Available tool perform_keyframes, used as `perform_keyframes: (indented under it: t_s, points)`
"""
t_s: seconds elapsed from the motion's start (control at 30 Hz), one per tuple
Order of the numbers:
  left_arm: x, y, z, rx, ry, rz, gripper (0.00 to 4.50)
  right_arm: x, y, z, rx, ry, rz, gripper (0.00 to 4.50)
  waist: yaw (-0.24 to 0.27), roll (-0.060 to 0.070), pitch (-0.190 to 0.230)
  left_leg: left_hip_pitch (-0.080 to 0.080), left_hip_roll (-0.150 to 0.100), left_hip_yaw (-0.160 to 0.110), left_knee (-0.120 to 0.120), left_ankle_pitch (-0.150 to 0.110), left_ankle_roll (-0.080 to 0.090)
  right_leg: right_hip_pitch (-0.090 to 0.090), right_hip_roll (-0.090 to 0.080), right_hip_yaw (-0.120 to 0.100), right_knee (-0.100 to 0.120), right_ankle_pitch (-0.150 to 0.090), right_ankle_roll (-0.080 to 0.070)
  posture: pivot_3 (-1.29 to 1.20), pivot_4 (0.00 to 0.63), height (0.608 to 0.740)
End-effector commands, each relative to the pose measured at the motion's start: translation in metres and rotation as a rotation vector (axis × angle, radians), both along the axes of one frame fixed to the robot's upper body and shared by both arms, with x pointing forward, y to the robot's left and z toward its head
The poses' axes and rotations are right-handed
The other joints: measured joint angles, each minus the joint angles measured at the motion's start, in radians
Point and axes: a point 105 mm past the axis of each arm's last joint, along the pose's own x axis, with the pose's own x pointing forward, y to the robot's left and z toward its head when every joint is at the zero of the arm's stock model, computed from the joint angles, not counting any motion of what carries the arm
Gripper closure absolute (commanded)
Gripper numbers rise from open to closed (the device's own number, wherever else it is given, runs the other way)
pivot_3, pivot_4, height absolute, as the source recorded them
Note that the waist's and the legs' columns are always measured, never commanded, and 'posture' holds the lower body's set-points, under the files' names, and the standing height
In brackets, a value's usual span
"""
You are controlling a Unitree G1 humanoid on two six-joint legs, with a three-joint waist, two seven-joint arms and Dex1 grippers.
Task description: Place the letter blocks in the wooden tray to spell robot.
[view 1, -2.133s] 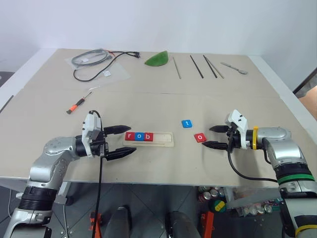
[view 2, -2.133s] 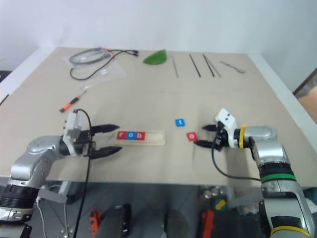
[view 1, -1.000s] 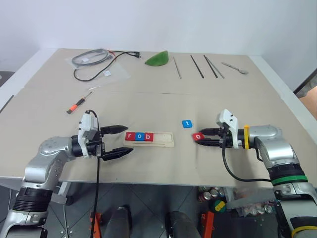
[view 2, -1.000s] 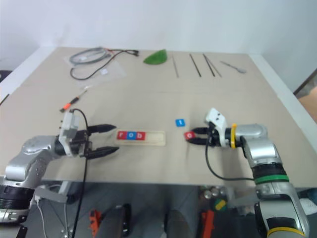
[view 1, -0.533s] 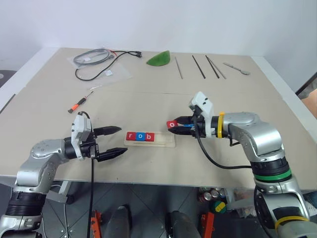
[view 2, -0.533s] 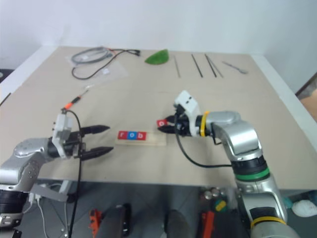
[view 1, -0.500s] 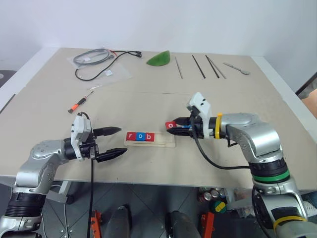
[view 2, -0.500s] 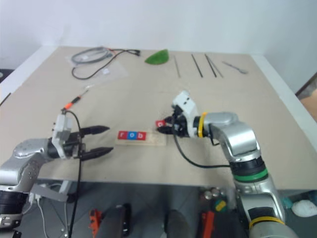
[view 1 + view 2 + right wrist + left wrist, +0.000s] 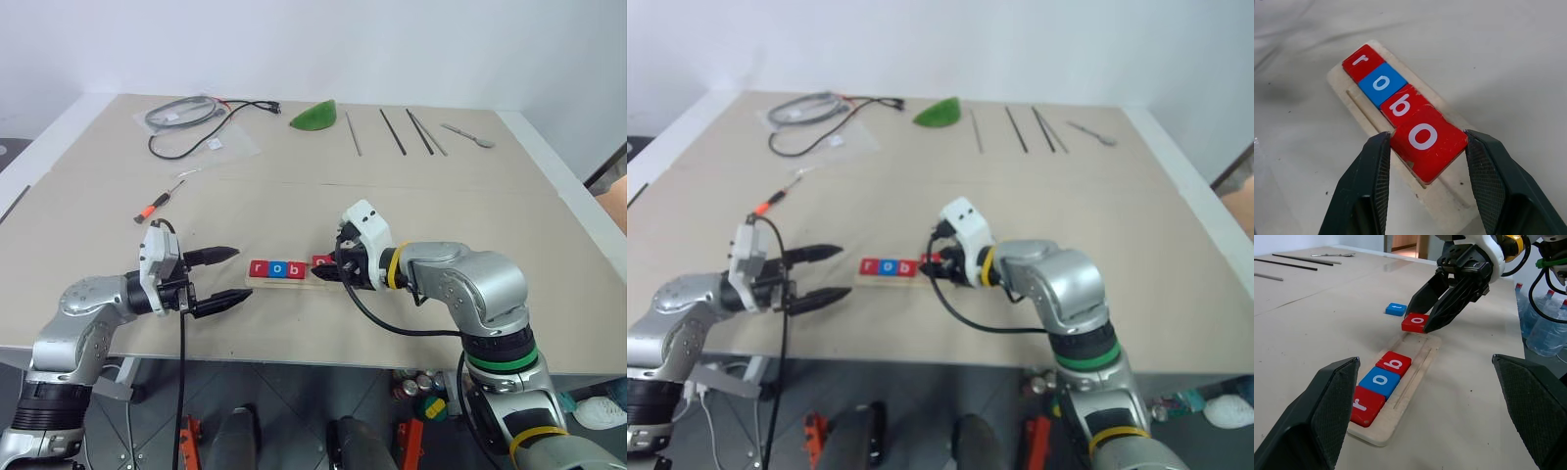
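Three tiles (image 9: 1382, 83) in tray (image 9: 1449, 203), right gripper (image 9: 1423, 147) gripping fourth (image 9: 1427, 142)

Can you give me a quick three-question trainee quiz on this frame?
1. True or false: the right end effector is shut on the red o block.
2. Which letters already sit in the wooden tray? A) r, o, b B) r, o, t C) b, o, t
3. Fill in: the blue t block lies on the ____, outside the tray.

Key: 1 true. 2 A: red r block, blue o block and red b block. 3 table.
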Motion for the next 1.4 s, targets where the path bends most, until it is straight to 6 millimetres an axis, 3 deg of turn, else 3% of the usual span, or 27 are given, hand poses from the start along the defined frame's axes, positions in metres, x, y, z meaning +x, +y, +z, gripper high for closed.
perform_keyframes:
  t_s: [0.03,0.8,1.4]
  points:
    - [-0.001,-0.004,0.008,0.001,-0.048,-0.018,0.0,-0.003,0.004,0.006,-0.024,-0.079,0.02,2.79,0.0,0.0,0.0,0.0,0.0,0.0,0.0,0.0,0.0,0.0,0.0,0.0,0.0,0.0,0.0,0.0,0.15,0.74]
    - [-0.003,-0.008,0.005,-0.011,-0.036,-0.026,0.0,0.017,0.017,-0.009,-0.087,-0.144,0.023,2.79,-0.002,0.0,0.0,0.0,0.011,0.001,-0.001,0.0,0.0,-0.002,0.011,0.0,0.0,0.0,-0.001,0.0,0.15,0.74]
    - [-0.005,-0.005,0.006,-0.025,-0.031,-0.002,0.0,0.015,0.03,-0.011,-0.082,-0.138,0.075,2.79,-0.002,0.0,0.0,0.0,0.011,0.001,-0.001,0.0,0.0,-0.003,0.011,0.0,0.0,0.0,-0.002,0.0,0.15,0.74]
